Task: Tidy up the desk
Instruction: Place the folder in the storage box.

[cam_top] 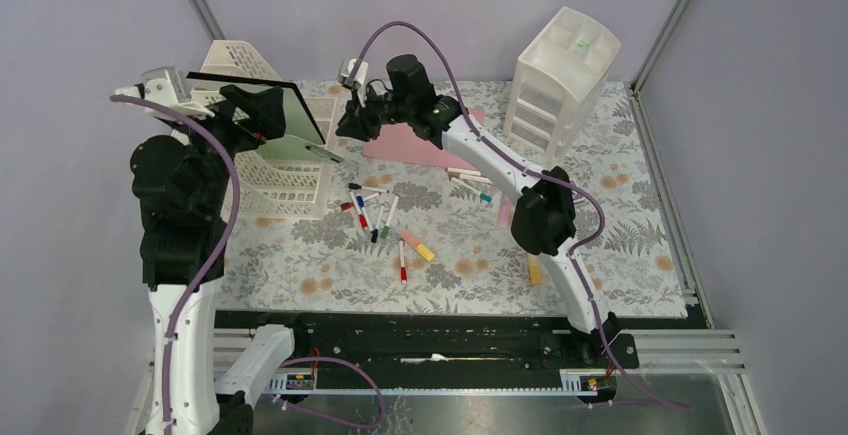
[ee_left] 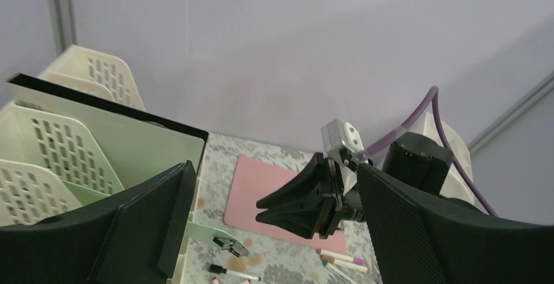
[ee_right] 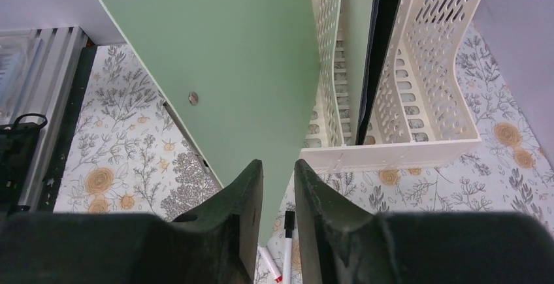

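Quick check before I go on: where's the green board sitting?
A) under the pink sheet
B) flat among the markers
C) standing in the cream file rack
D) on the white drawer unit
C: the green board stands on edge in a slot of the cream file rack, one end sticking out over the desk.

Rail-framed desk (cam_top: 640, 225) under pale fern-and-flower cloth, bearing: cream lattice file rack (cam_top: 290, 190), rear left; white plastic drawer unit (cam_top: 555, 85), rear right; flat pink sheet (cam_top: 400, 145) between them; coloured marker pens (cam_top: 385, 220) scattered centrally.
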`<state>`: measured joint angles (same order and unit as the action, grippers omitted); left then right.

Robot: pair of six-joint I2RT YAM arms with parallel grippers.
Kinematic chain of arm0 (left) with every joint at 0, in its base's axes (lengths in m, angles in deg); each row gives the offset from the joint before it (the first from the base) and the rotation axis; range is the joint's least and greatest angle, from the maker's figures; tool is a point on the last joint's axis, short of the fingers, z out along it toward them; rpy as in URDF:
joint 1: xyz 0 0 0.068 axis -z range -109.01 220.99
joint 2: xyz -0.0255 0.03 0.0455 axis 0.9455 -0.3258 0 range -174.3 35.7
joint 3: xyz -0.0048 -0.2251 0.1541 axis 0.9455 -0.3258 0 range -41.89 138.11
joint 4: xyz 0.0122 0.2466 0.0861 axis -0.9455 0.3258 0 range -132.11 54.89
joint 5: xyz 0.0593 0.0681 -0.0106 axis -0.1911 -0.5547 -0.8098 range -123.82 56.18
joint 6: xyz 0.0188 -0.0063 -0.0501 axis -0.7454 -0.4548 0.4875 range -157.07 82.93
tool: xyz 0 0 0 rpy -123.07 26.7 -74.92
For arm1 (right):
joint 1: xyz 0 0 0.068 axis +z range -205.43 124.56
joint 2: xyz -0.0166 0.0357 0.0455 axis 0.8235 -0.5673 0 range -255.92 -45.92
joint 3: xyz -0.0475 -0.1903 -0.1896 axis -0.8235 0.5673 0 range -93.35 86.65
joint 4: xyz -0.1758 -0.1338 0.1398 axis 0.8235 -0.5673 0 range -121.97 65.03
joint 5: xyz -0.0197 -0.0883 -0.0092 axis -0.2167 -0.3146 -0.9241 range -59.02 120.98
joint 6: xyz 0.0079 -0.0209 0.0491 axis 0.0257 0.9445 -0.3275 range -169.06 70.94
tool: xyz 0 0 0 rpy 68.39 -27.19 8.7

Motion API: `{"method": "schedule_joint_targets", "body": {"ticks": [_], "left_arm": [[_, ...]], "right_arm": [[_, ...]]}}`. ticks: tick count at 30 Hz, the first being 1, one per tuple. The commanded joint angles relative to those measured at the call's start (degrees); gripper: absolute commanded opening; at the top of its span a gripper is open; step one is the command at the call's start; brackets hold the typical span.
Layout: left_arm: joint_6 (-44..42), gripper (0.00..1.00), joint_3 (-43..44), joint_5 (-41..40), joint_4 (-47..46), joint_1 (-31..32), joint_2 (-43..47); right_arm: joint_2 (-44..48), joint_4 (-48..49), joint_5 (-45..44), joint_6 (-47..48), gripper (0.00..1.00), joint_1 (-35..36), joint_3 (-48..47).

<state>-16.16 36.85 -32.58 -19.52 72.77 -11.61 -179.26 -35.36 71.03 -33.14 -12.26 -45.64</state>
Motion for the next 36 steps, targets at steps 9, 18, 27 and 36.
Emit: {"method": "schedule_joint_targets", "body": {"ticks": [9, 18, 27, 36], "left_arm": [[17.55, 0.99, 1.53, 4.13, 7.48, -0.11, -5.72], [25.6, 0.99, -0.51, -5.55, 16.85, 5.41, -7.13], [31.17, 0.99, -0.69, -35.11, 20.69, 28.47, -13.98], [40.71, 0.99, -6.72, -45.7, 20.98, 32.67, -20.71]], "right_arm": [[14.03, -1.16, 7.36, -8.08, 0.41, -7.12, 10.39], [23.91, -10.57, 10.83, -3.95, 0.47, -14.81, 21.37], [32.23, -17.95, 13.86, -1.55, 0.48, -19.89, 31.31], [36.39, -18.35, 14.91, -2.57, 0.49, -21.91, 40.61]]}}
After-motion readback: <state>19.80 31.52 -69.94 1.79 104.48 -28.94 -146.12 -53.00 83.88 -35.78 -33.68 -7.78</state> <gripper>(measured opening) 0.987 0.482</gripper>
